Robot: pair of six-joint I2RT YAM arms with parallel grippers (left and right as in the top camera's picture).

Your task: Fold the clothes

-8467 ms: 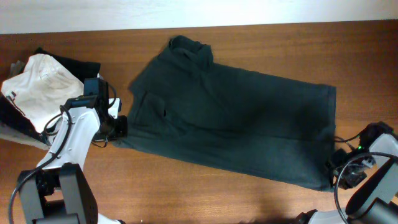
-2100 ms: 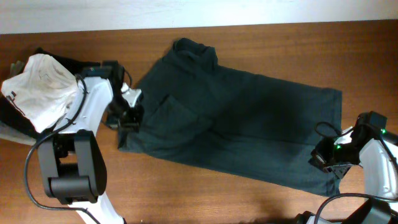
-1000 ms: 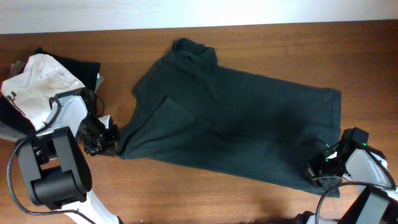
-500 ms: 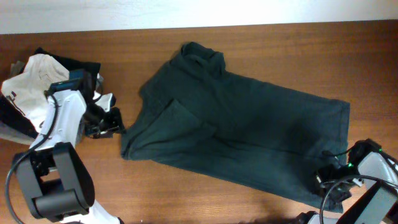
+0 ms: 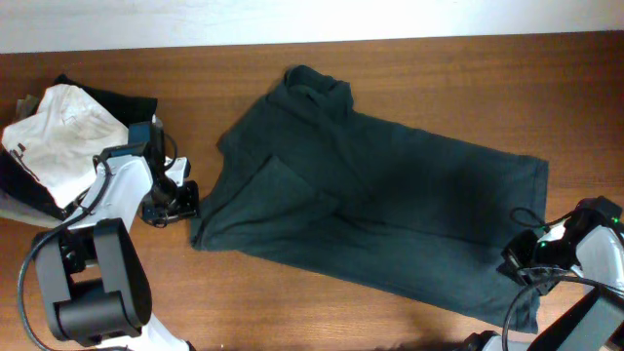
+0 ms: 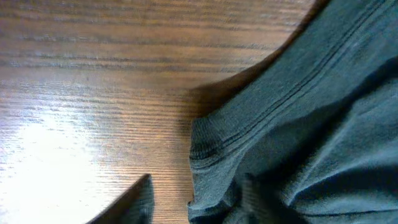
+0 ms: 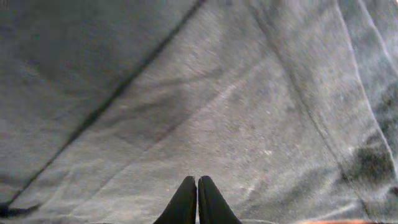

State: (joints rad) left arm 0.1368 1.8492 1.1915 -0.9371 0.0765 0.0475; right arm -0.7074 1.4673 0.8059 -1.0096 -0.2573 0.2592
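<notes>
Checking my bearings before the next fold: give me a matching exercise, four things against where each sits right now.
1. green garment
2. white garment
3. left gripper
4. right gripper

A. on the green garment near its lower-right corner, fingers together
B. spread across the middle of the table
C. bunched at the far left
D. beside the green garment's lower-left corner

Pairs: 1-B, 2-C, 3-D, 4-A.

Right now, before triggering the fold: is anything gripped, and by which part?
Right gripper pinches the green garment near its right edge; the left gripper holds nothing.
</notes>
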